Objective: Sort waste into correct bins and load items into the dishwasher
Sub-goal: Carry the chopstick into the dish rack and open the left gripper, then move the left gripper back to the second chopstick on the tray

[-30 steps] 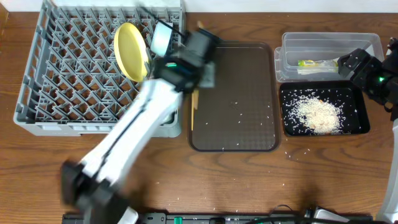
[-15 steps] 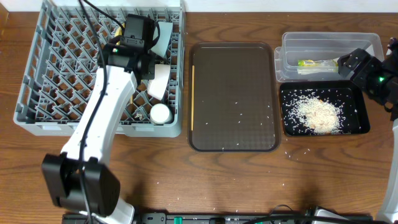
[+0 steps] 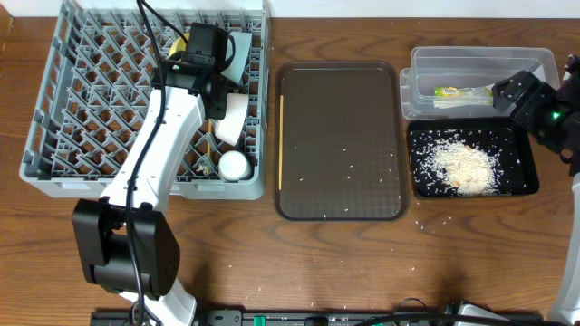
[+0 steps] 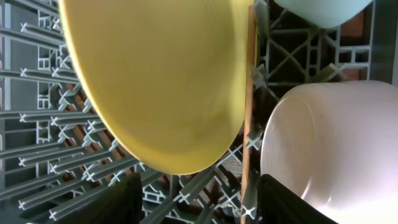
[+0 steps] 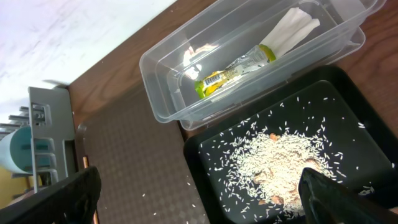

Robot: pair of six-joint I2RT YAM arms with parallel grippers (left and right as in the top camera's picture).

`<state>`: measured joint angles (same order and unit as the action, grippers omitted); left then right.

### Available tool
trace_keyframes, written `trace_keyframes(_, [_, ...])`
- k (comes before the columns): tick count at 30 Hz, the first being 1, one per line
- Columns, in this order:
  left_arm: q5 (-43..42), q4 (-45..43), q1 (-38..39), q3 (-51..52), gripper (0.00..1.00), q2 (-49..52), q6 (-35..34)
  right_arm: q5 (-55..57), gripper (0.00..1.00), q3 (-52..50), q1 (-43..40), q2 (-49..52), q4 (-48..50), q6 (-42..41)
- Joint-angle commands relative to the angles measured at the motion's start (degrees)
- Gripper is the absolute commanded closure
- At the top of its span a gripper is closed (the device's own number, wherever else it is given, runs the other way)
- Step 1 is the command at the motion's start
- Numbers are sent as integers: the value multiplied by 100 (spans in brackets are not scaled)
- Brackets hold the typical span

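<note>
My left gripper (image 3: 217, 93) reaches down into the grey dishwasher rack (image 3: 91, 100), and in the left wrist view it (image 4: 199, 205) stands open. A thin wooden chopstick (image 4: 249, 93) lies in the gap, close to the right finger (image 4: 289, 202), between the yellow plate (image 4: 155, 81) and the white bowl (image 4: 329, 143). The pale blue bowl (image 3: 239, 50) and the white cup (image 3: 234, 165) also sit in the rack. Another chopstick (image 3: 281, 136) lies on the brown tray (image 3: 344, 181). My right gripper (image 3: 504, 91) hangs open over the clear tub (image 5: 249, 37) holding the wrapper (image 5: 236, 71) and the black tray (image 5: 205, 149) of rice (image 5: 286, 155).
Loose rice grains dot the brown tray and the wooden table (image 3: 362, 263) around it. The rack's upright pegs (image 4: 37, 124) crowd the left gripper. The right arm (image 3: 557, 118) leans in from the table's right edge.
The left arm swung from the rack's right edge deeper into the rack, then settled. Its jaws have opened, and the chopstick now lies loose between them. The right arm has not moved.
</note>
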<state>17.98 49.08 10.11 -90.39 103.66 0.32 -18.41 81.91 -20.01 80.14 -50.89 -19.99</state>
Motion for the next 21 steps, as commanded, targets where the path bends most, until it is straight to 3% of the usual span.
trace_keyframes(1, [-238,33,-4,-59,39,-153,-557,-4,1,85,-7,11,9,-35])
trace_keyframes(4, [-1139,-35,195,-142,39,-407,-595,-4,1,85,-7,11,9,-35])
trace_keyframes(7, [-1637,-52,623,-142,41,-535,-1386,-4,1,85,-7,11,9,-35])
trace_keyframes(13, [-1163,-302,1843,22,45,-369,-2568,-4,1,85,-7,11,9,-35])
trace_keyframes(21, [-457,-673,2625,28,41,608,-2656,-4,1,85,-7,11,9,-35])
